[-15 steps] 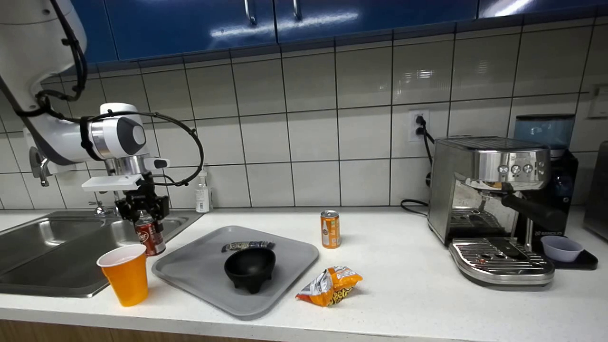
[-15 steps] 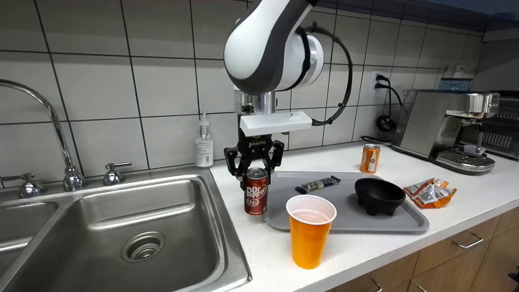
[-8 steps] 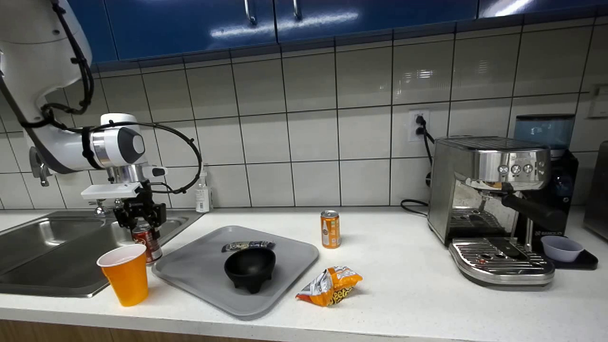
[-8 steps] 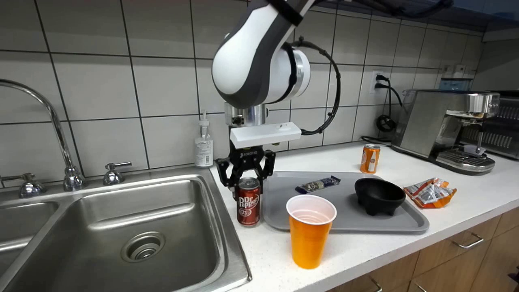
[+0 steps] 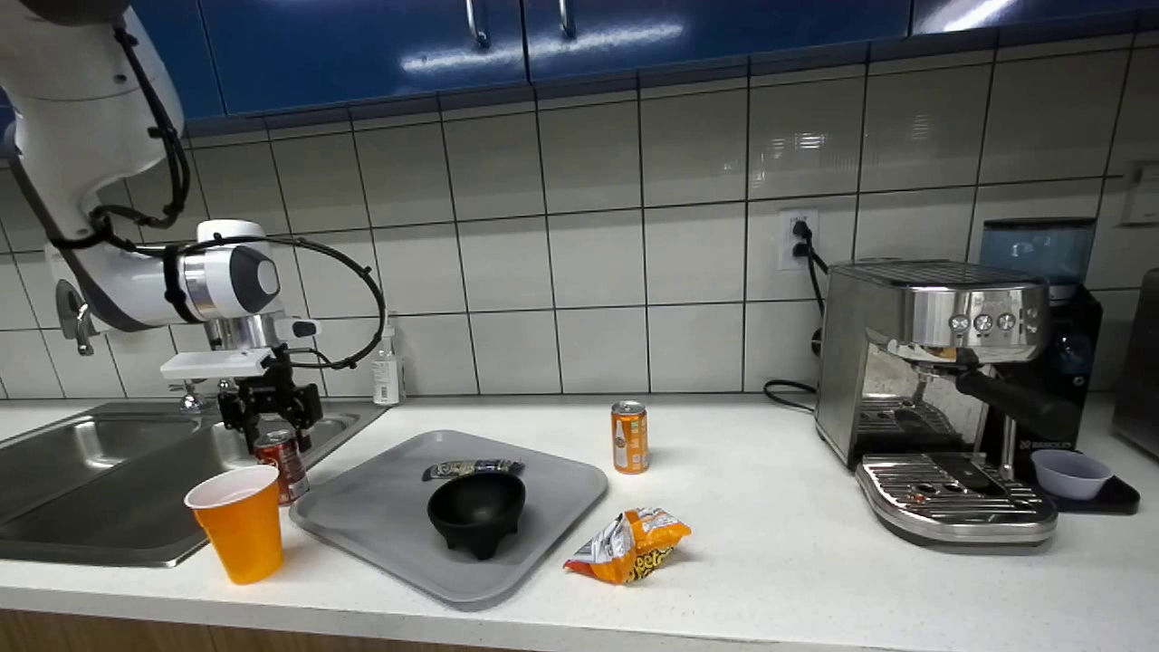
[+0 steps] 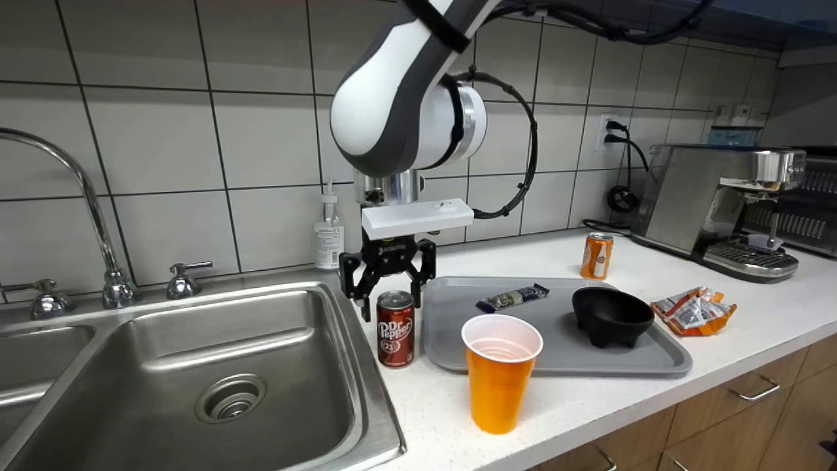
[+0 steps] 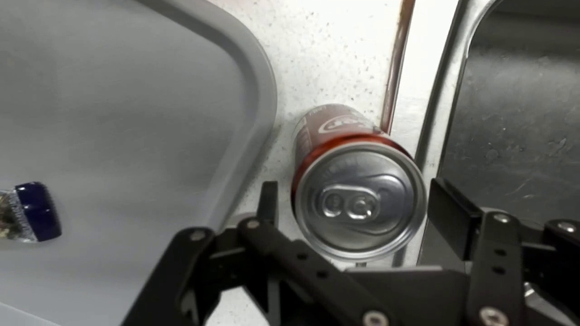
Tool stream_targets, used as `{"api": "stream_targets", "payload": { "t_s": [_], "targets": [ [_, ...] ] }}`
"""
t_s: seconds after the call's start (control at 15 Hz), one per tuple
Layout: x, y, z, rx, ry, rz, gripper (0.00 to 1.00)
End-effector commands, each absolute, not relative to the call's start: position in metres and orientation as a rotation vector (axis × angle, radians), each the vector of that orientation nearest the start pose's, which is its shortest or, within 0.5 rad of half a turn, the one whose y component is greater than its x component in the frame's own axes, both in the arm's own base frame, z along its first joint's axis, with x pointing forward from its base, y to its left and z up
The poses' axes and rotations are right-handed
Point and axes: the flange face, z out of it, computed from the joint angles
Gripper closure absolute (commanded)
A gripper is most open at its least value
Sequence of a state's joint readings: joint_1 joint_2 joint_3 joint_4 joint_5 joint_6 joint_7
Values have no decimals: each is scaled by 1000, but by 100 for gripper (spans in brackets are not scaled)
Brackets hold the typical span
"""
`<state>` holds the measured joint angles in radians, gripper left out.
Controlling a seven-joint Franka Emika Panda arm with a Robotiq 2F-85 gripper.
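1. Hand (image 6: 391, 310): fingers apart, one each side of red can (image 6: 395, 337); gap showing on tray (image 7: 136, 113) side in wrist view.
2. Red can upright on worktop (image 6: 431, 418), at the edge by sink (image 6: 379, 418), just beside tray corner.
3. Cup (image 6: 500, 389) near worktop front edge.
4. On tray: bowl (image 6: 611, 320), bar (image 6: 513, 298).
5. Worktop, opposite side of tray: bag (image 6: 694, 313), orange can (image 6: 596, 256).
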<state>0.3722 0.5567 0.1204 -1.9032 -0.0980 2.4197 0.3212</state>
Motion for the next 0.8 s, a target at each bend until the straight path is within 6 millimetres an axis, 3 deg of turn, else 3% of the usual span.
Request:
{"api": "stream_targets", "payload": {
  "t_s": [0.0, 0.27, 0.73],
  "targets": [
    [563, 294, 223, -3133, -376, 31, 0],
    [567, 283, 238, -3142, -329, -13, 0],
    [578, 243, 259, -3172, -183, -73, 0]
  ]
}}
